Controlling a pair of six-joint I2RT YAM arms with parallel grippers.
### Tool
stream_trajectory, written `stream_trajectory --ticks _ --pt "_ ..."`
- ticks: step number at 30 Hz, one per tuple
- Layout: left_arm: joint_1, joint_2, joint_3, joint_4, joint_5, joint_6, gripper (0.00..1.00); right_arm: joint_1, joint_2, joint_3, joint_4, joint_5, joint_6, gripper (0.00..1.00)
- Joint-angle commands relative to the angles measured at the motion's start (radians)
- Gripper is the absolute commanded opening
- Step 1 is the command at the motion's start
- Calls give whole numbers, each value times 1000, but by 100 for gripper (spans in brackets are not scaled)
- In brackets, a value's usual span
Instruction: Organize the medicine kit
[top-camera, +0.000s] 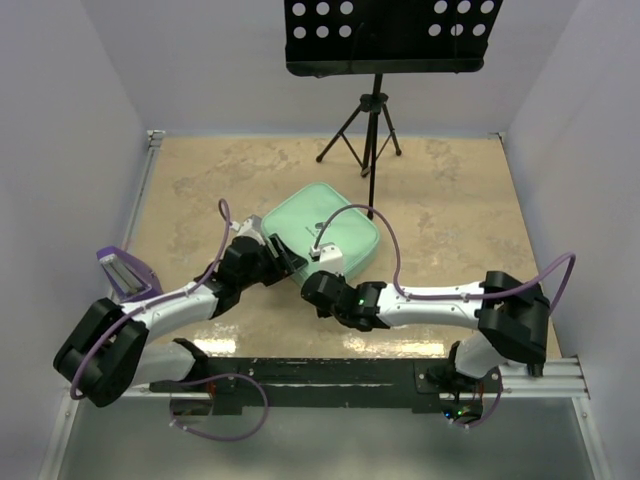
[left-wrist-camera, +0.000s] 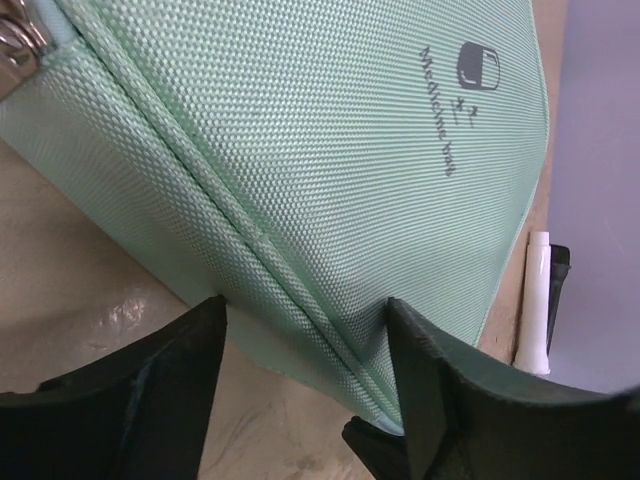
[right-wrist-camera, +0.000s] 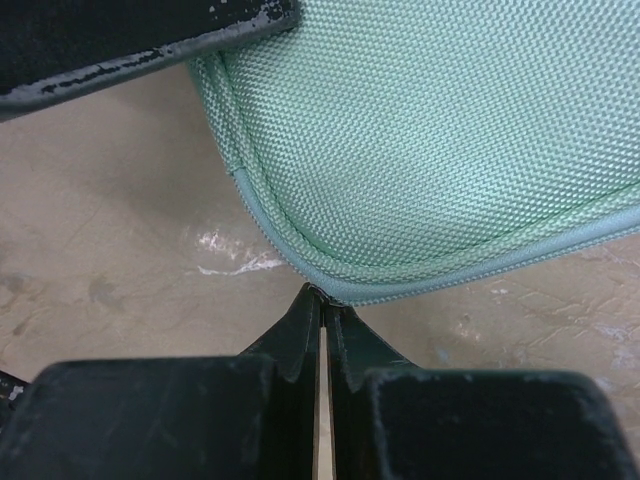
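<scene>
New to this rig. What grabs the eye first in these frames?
The mint-green medicine kit lies closed mid-table, with both arms reaching to its near edge. The left pincer stands open astride the kit's piped seam, while the right pincer is shut, its tips at a rounded corner of the kit. A black music stand looms at the table's far edge.

Dark "Medicine bag" lettering (left-wrist-camera: 441, 115) below a small logo (left-wrist-camera: 477, 67) on the medicine kit (left-wrist-camera: 300, 170)
</scene>
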Motion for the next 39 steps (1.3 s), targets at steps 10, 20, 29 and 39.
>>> stream_trajectory --ticks 10,20,29,39 --pt "90 -7 40 -15 -73 138 10 52 156 149 4 -4 -69 0" --pt "184 36 34 9 -57 152 0 52 2 -18 -54 -40 69 0" --pt "204 65 45 9 -57 157 0 50 -132 -85 -183 -23 191 0" --pt "264 19 130 -129 -129 244 0 20 -247 -183 -231 -63 300 0"
